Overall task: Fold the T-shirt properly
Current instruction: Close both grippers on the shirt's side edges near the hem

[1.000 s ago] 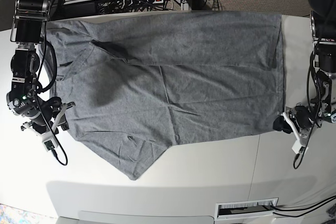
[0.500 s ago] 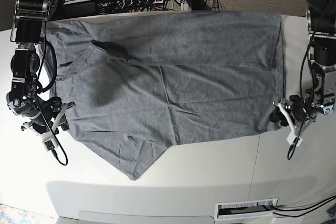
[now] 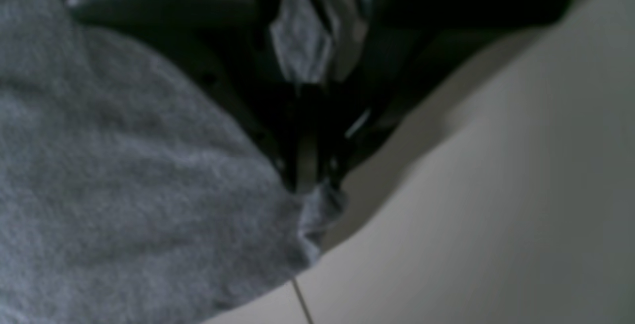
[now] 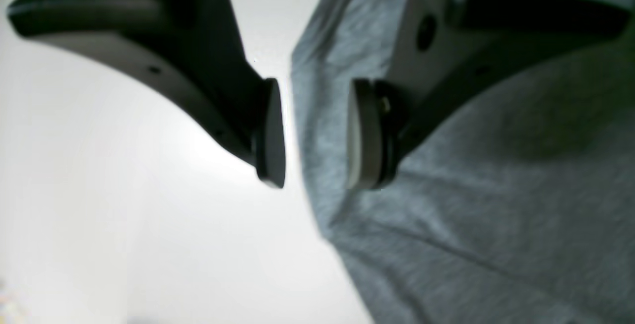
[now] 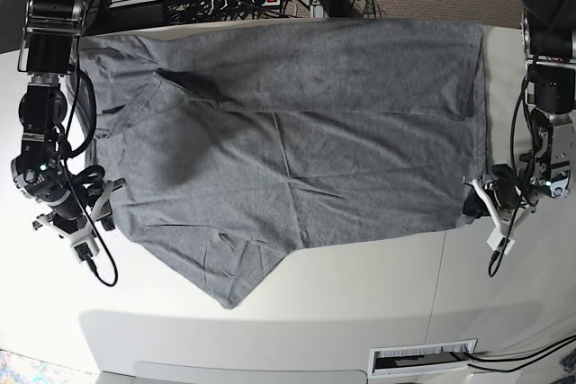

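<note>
Jaws pinched on the T-shirt hem corner, our left gripper grips; our right gripper stands wide astride its sleeve edge. We see the shirt spread flat on the desk, its far side already folded over.

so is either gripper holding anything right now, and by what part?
Left gripper is shut on the T-shirt, at its hem corner. Right gripper is open astride the shirt edge, holding nothing.
</note>
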Controlling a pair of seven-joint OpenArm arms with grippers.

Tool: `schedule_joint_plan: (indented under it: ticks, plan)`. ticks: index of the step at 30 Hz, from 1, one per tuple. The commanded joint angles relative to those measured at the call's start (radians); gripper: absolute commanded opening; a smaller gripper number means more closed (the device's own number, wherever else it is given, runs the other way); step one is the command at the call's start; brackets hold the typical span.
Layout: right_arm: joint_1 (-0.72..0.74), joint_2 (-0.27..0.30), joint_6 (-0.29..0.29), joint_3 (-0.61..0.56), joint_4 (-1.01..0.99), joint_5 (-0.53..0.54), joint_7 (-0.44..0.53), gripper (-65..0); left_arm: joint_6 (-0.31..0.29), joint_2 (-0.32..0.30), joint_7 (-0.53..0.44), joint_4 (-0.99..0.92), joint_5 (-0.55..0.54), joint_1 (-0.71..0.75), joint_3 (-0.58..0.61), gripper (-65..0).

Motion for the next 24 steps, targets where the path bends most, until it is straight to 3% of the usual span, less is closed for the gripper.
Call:
schedule_joint_plan:
  ticks: [1,6,13,24]
  plan:
    - [0.028,0.019,-0.004,0.010,0.014,-0.010,0.052,-42.9,-0.005,-0.022,-0.022,0.014,-0.011,-0.032,-0.007,-65.0]
    - [0.069,0.008,-0.005,0.010,0.001,-0.014,0.106,-42.9,-0.006,-0.022,-0.023,0.014,-0.012,-0.035,-0.007,-65.0]
    - [0.238,-0.032,-0.003,0.010,-0.175,-0.033,0.140,-42.9,-0.093,-0.021,-0.021,0.014,-0.032,-0.035,-0.007,-65.0]
    - [0.349,-0.133,-0.002,-0.003,-0.517,-0.227,0.356,-42.9,-0.097,-0.021,-0.014,0.014,-0.041,-0.035,-0.007,-65.0]
